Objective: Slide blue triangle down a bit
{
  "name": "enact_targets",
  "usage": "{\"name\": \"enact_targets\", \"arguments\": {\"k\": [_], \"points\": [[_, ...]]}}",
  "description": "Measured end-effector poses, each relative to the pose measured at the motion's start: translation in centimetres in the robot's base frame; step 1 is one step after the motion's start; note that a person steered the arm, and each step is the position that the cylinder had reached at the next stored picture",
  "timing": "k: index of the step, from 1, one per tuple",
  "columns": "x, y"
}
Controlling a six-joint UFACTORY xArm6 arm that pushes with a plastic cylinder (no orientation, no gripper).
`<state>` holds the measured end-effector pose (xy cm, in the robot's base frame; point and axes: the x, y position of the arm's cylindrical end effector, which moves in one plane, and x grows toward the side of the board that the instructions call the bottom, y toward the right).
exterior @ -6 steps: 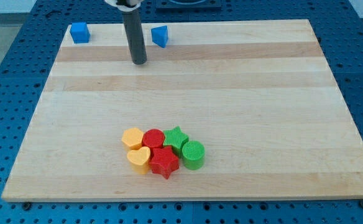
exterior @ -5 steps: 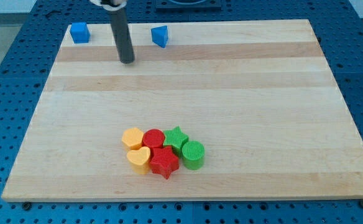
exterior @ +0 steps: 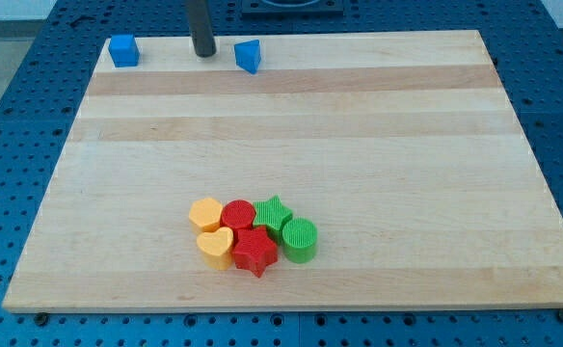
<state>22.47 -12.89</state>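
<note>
The blue triangle [exterior: 249, 55] sits near the top edge of the wooden board [exterior: 291, 145], a little left of centre. My tip [exterior: 203, 53] is just to its left at about the same height, a short gap apart and not touching it. A blue cube [exterior: 122, 50] sits at the board's top left corner, further left of my tip.
A tight cluster lies in the lower middle: a yellow hexagon [exterior: 205, 213], a red cylinder [exterior: 238, 214], a green star [exterior: 274, 213], a green cylinder [exterior: 300, 240], a red star [exterior: 254, 252] and a yellow heart [exterior: 215, 247].
My tip has moved toward the view's top, from below and left of the blue triangle to level with it near the top edge. No block has moved.
</note>
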Motion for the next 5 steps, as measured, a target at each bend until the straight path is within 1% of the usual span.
{"name": "enact_targets", "arguments": {"k": [1,2,3,5], "points": [[0.0,2.1],[0.0,2.8],[0.5,2.9],[2.0,5.8]]}}
